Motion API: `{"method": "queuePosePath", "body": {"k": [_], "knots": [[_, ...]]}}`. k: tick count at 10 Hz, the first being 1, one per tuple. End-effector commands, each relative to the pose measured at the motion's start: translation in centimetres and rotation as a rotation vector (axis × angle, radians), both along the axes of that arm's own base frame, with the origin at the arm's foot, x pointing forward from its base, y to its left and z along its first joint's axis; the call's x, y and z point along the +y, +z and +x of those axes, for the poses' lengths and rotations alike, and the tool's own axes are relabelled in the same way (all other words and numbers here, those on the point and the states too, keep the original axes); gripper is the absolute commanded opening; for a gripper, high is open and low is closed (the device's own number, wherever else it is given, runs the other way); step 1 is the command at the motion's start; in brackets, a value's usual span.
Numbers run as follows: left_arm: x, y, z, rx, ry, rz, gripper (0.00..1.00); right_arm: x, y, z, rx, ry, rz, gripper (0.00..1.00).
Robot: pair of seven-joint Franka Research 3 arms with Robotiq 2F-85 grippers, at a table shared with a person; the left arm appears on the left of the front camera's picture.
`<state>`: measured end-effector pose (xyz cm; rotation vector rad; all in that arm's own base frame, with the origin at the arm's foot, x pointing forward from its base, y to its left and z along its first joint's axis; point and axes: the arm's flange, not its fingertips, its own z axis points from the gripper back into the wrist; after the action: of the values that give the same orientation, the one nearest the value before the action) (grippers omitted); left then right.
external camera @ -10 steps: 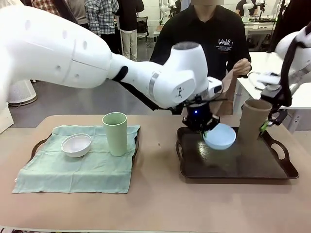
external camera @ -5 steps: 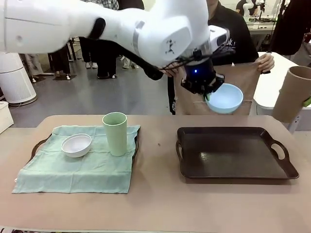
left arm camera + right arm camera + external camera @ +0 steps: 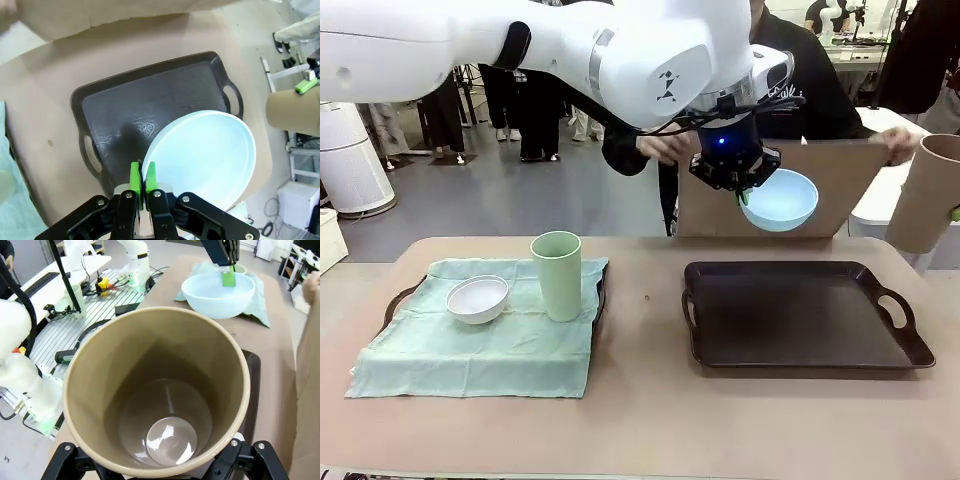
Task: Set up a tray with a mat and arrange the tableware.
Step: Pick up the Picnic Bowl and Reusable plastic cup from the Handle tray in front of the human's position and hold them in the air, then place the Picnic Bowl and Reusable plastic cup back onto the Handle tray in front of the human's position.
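My left gripper [image 3: 740,186] hangs high over the dark tray [image 3: 800,318], shut on the rim of the light blue bowl [image 3: 780,200]. In the left wrist view its green pads [image 3: 135,176] pinch the edge of that bowl [image 3: 205,155] above the tray [image 3: 150,107]. At the picture's right edge, the tan cup [image 3: 928,195] is raised off the table. My right gripper [image 3: 159,471] is shut around that cup [image 3: 160,390]. Behind the tray, a person's hands hold a brown mat [image 3: 840,175] spread upright. The white bowl [image 3: 477,298] and green cup [image 3: 557,275] stand on the left.
A second tray [image 3: 395,305] on the left lies under a green cloth mat [image 3: 480,350] that carries the white bowl and green cup. A white side table [image 3: 880,190] stands at the right. People stand in the background.
Both grippers have lifted the bowl and the tan cup up off the dark tray. The person has brought the brown mat in and spread it wider behind the tray.
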<state>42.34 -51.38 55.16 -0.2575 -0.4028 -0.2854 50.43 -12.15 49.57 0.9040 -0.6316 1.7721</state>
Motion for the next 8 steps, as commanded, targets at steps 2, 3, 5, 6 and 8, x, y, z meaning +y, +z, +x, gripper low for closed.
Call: {"method": "queuePosePath", "body": {"k": [2, 3, 5, 6, 8], "knots": [[-0.02, 0.38, 0.01, -0.010, -0.007, -0.015, 0.00, -0.08, 0.30, 0.41, -0.010, 0.010, 0.004, 0.15], [-0.02, 0.38, 0.01, -0.010, -0.007, -0.015, 0.00, -0.08, 0.30, 0.41, -0.010, 0.010, 0.004, 0.15], [-0.02, 0.38, 0.01, -0.010, -0.007, -0.015, 0.00, -0.08, 0.30, 0.41, -0.010, 0.010, 0.004, 0.15], [-0.02, 0.38, 0.01, -0.010, -0.007, -0.015, 0.00, -0.08, 0.30, 0.41, -0.010, 0.010, 0.004, 0.15], [-0.02, 0.38, 0.01, -0.010, -0.007, -0.015, 0.00, -0.08, 0.30, 0.41, -0.010, 0.010, 0.004, 0.15]]}}
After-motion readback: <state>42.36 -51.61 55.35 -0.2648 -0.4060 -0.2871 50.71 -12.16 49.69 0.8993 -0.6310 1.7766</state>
